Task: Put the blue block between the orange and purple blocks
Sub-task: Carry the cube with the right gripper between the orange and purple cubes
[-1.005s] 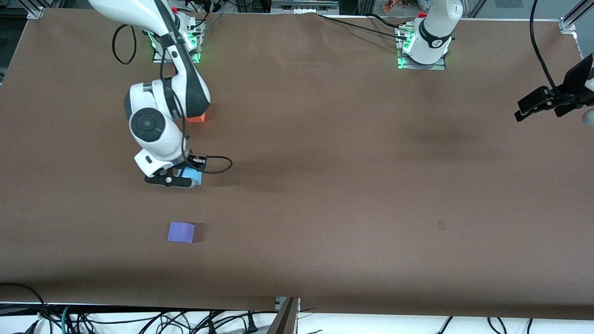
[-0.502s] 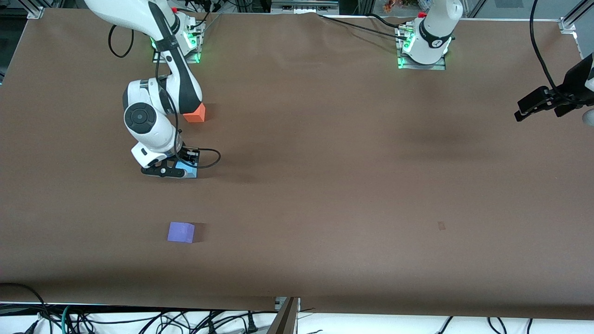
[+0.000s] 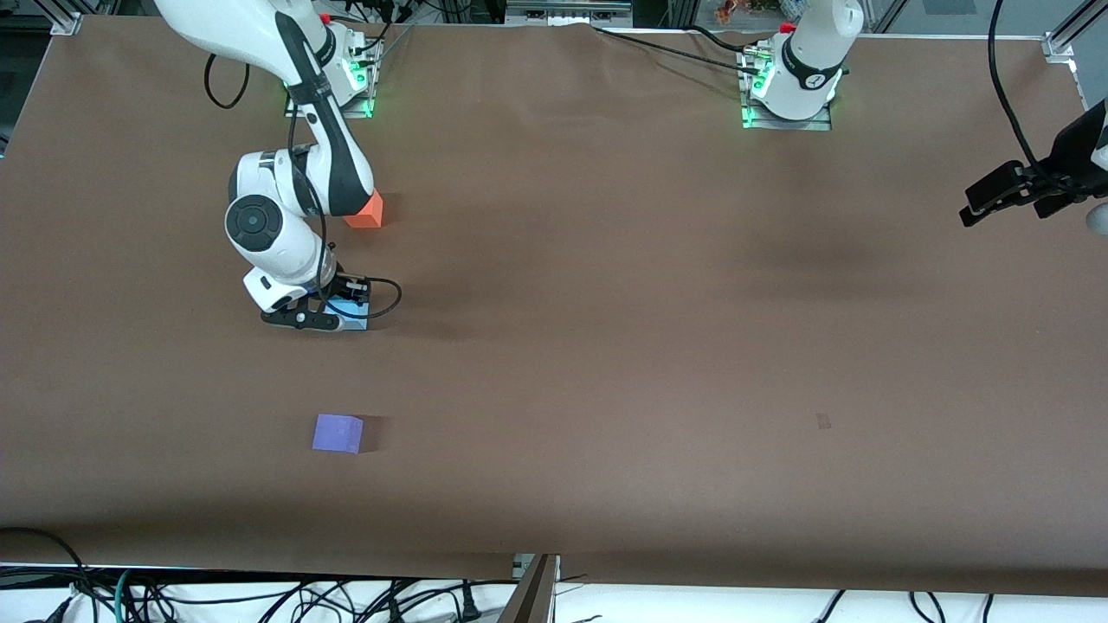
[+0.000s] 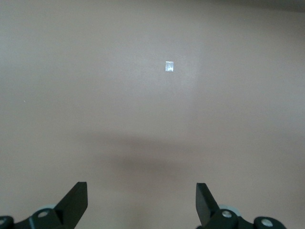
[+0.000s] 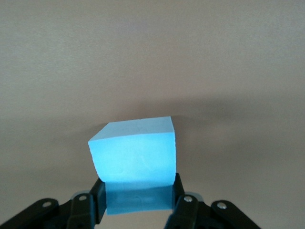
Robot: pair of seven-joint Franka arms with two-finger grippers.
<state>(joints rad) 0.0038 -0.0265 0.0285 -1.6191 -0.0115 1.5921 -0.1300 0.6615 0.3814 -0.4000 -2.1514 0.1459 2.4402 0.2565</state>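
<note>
Brown table [image 3: 606, 346]: plain sky-blue block [image 5: 135, 155].

orange block [image 3: 367, 210] partly hidden by right arm, blue block [image 3: 351, 313] mostly covered

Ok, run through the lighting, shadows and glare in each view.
Front view: even overhead light, green glow at both arm bases, soft shadows beside the purple block and orange block. Right wrist view: the blue block looks overexposed and glowing between the right gripper's fingers. Left wrist view: one bright glinting speck on the table, a faint shadow band near the open left gripper.
</note>
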